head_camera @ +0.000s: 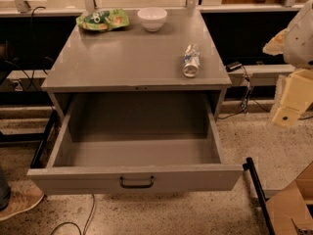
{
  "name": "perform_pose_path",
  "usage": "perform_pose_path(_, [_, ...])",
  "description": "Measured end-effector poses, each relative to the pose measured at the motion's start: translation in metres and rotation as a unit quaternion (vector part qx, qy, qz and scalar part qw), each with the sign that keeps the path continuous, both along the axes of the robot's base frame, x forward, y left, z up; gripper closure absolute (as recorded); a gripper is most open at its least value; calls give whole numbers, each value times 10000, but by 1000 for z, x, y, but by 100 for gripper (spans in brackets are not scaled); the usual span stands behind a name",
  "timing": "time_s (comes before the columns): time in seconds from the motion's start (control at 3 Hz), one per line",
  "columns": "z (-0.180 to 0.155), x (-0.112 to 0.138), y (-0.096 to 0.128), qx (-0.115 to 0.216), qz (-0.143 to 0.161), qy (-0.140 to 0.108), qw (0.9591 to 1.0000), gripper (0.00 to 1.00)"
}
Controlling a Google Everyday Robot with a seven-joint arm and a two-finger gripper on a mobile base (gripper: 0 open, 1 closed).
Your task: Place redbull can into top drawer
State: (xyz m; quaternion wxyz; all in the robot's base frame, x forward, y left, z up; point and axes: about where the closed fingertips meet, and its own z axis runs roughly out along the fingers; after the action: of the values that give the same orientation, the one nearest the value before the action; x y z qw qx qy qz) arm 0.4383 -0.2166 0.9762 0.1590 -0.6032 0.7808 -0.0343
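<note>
Redbull can [191, 60] lies on cabinet [122, 58], label unreadable; gripper [287, 106] at right edge.

Up on the desk [122, 58], the redbull can [191, 60] lies on its side near the front right corner, one end pointing at the front edge. Along the back, the bowl [152, 18] sits about centre, with the snack bag [102, 20] to its left, near but apart. Below the top, the top drawer [73, 180] stands out forward, with its handle [137, 181] at the middle of the front panel. The hand [286, 106] hangs off to the desk's right, well apart from the can.
</note>
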Motion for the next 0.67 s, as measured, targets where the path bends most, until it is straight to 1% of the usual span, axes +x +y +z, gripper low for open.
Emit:
perform_pose_path(0.33, [2, 5, 1, 36, -41, -36, 10000, 0])
perform_pose_path(0.67, [0, 36, 9, 198, -296, -53, 9994, 0])
